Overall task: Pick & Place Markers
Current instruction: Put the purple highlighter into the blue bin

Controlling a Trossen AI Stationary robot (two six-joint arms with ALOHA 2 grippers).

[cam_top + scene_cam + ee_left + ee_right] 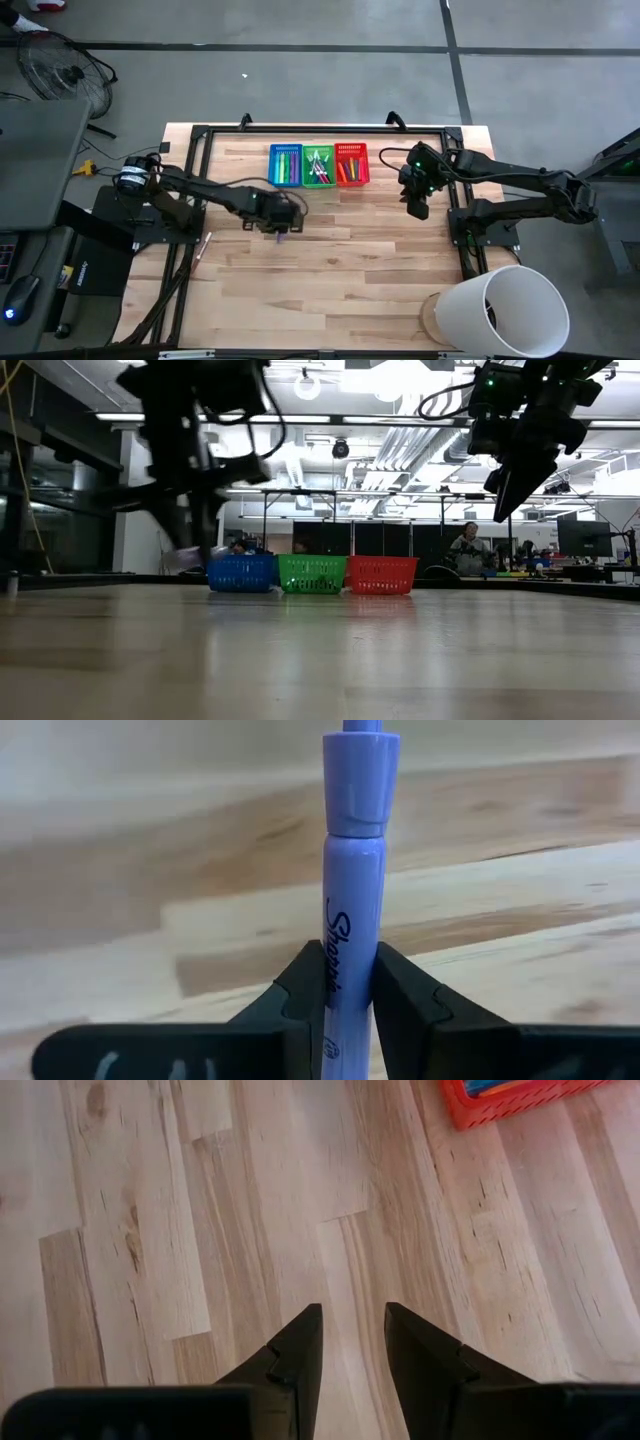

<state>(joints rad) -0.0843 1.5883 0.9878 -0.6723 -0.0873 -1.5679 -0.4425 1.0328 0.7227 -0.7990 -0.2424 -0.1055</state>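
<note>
My left fingers [348,982] pinch the purple marker [352,870] around the middle of its body at 7 o'clock of the blue basket [285,165], so I judge it may pivot or slip; right fingers [352,1342] hover spread, empty.

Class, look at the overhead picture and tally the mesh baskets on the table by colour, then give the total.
Blue mesh basket: 1
Green mesh basket: 1
Red mesh basket: 1
Total: 3 baskets, side by side in a row on the table.
</note>
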